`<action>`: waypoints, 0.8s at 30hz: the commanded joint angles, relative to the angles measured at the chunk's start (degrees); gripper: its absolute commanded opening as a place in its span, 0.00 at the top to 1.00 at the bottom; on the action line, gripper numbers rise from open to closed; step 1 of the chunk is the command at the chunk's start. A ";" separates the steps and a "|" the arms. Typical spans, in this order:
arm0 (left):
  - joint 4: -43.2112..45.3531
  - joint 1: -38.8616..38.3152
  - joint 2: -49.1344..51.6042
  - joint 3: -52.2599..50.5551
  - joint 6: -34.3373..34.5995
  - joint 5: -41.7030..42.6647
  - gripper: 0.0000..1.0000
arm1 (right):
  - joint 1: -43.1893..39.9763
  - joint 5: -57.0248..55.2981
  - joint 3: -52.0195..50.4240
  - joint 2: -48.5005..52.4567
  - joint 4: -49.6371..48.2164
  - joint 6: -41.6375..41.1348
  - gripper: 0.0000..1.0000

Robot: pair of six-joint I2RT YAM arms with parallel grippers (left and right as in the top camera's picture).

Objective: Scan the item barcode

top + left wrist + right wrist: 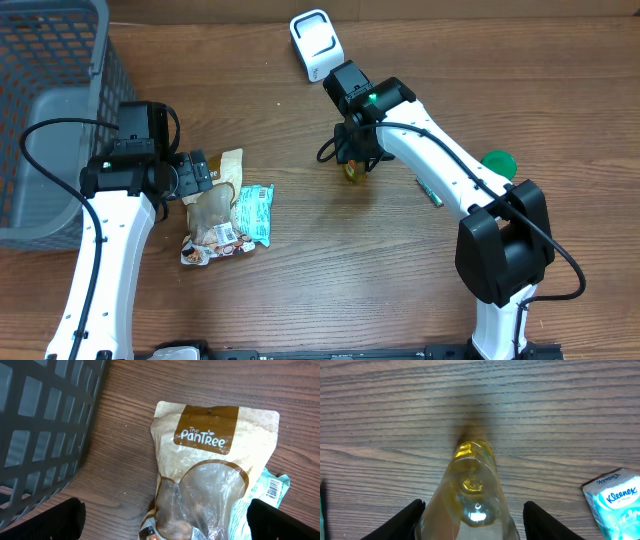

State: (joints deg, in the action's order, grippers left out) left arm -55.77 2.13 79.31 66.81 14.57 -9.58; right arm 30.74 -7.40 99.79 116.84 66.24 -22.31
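With a clear bottle (472, 485) of yellow liquid between its fingers, the right gripper (474, 510) is part open just on the robot's side of the white scanner (316, 42). Well left of the scanner, the left gripper (200, 178) hangs wide open over a PanTree pouch (210, 460) beside a grey basket (50, 100).

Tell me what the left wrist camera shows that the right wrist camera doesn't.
Only the left wrist view shows the brown snack pouch and the gray basket. Only the right wrist view shows a clear bottle of yellow liquid. Both show the wooden table and a pale teal packet at the right edge, likely the same tissue pack.
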 commanded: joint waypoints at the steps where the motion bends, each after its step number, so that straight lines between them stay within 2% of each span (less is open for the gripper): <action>1: -0.07 -0.28 0.09 1.16 -0.85 0.22 0.00 | -0.39 0.15 1.33 -1.73 0.22 -0.15 0.40; 17: -0.07 -0.28 0.09 1.16 -0.87 0.22 0.00 | -0.42 -0.04 1.55 -2.75 0.22 -0.13 0.39; 19: -0.07 -0.28 0.09 1.16 -0.85 0.24 0.00 | -0.42 -0.04 1.55 -2.75 0.37 -0.13 0.35; 24: -0.07 -0.28 0.09 1.16 -0.87 0.22 0.00 | -0.42 -0.04 1.60 -3.15 0.17 -0.13 0.35</action>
State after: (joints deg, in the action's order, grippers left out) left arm -55.77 2.13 79.31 66.81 14.57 -9.58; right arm 30.74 -7.44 99.79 116.71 66.63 -22.28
